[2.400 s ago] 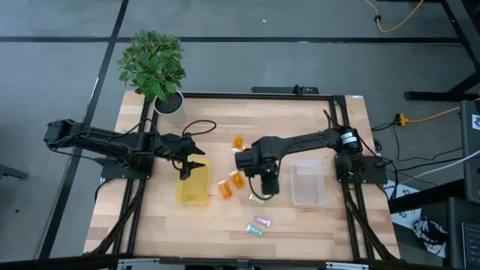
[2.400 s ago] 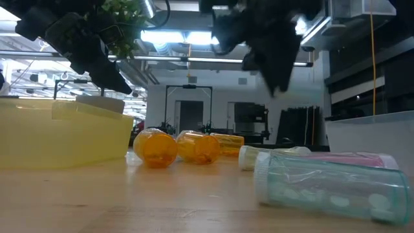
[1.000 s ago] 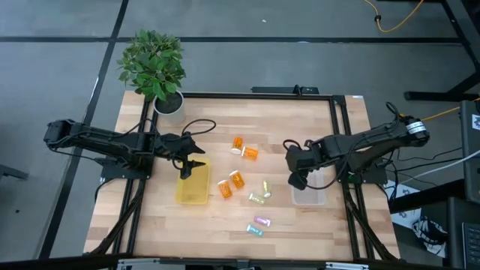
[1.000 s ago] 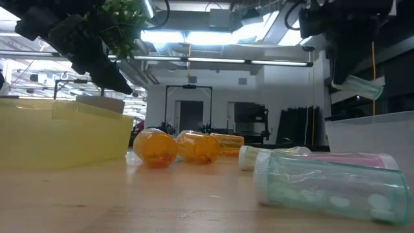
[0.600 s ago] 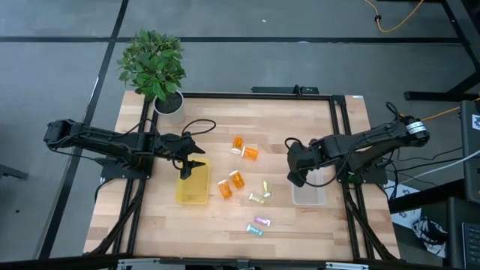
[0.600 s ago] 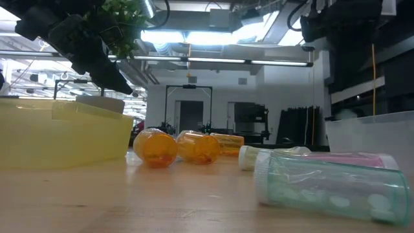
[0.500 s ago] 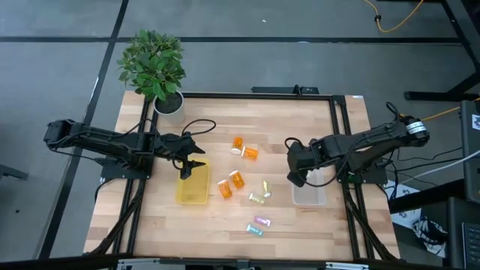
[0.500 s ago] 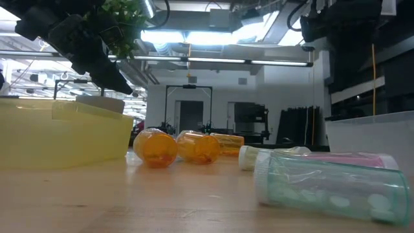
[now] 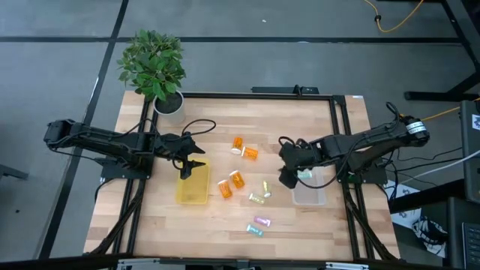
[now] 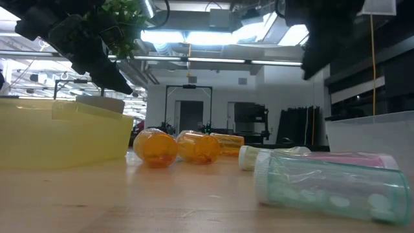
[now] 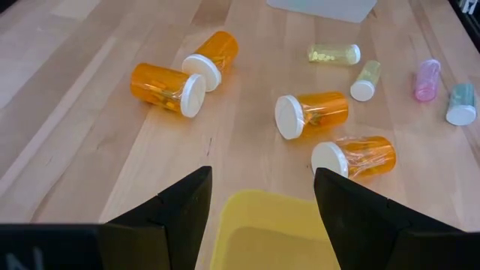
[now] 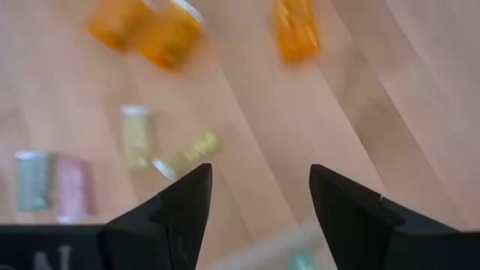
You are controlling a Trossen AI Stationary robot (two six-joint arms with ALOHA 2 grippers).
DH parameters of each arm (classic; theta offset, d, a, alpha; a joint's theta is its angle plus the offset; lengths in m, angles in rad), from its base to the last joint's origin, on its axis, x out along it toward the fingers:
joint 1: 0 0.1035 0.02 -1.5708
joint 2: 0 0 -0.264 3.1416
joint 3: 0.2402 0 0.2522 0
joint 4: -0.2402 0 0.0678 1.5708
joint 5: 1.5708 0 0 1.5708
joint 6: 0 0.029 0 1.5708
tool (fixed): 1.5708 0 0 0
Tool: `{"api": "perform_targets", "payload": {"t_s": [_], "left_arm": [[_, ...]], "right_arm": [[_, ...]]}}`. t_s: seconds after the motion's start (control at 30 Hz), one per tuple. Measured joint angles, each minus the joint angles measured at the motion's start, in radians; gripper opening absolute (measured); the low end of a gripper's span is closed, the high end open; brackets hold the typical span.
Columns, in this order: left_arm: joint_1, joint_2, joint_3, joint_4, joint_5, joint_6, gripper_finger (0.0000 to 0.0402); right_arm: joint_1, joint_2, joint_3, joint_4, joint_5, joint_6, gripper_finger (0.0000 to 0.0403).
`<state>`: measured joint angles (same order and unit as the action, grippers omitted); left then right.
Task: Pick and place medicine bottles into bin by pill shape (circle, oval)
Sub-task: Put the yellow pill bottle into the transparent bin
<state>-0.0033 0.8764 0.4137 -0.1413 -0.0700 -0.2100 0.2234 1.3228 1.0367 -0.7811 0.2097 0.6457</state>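
Fingers of the right gripper (image 12: 255, 217) stand apart with nothing between them; it hangs at the left edge of the clear bin (image 9: 309, 196), where a greenish vial (image 9: 303, 175) seems to lie inside the tray. Across the table the left gripper (image 11: 259, 217) waits with its fingers also spread and empty, poised over the yellow bin (image 9: 193, 185).

Between the two bins the loose bottles lie on their sides on the wooden table (image 9: 225, 225). Four orange bottles (image 11: 166, 83) with white caps sit in two pairs, touching or nearly so. Nearer the clear bin are two yellowish vials (image 9: 262, 192), and near the front edge a pink vial (image 9: 262, 222) lies just beside a green vial (image 9: 256, 231).

These look light, stiff and smooth, and being round they would likely roll if nudged. I would take one across the middle of its barrel, fingers set either side of its long axis, clear of the cap. The paired ones leave little room for a finger, so a vial lying free seems the easier pick.
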Motion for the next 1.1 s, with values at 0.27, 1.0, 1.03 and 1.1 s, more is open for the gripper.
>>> {"api": "perform_targets", "payload": {"t_s": [0.27,1.0,1.03,1.1], "left_arm": [[0.0,0.0,0.0,0.0,-0.03,0.0,0.0229],[0.0,0.0,0.0,0.0,-0.03,0.0,0.0229],[0.0,0.0,0.0,-0.001,-0.03,0.0,0.0229],[0.0,0.0,0.0,0.0,-0.03,0.0,0.0229]], "right_arm": [[-0.001,0.101,0.0,0.17,-0.107,-0.079,0.0226],[-0.067,0.516,0.144,0.117,-0.306,0.034,0.0202],[-0.067,0.524,0.148,0.094,-0.308,0.034,0.02],[-0.067,0.534,0.153,0.085,-0.311,0.034,0.0197]]}}
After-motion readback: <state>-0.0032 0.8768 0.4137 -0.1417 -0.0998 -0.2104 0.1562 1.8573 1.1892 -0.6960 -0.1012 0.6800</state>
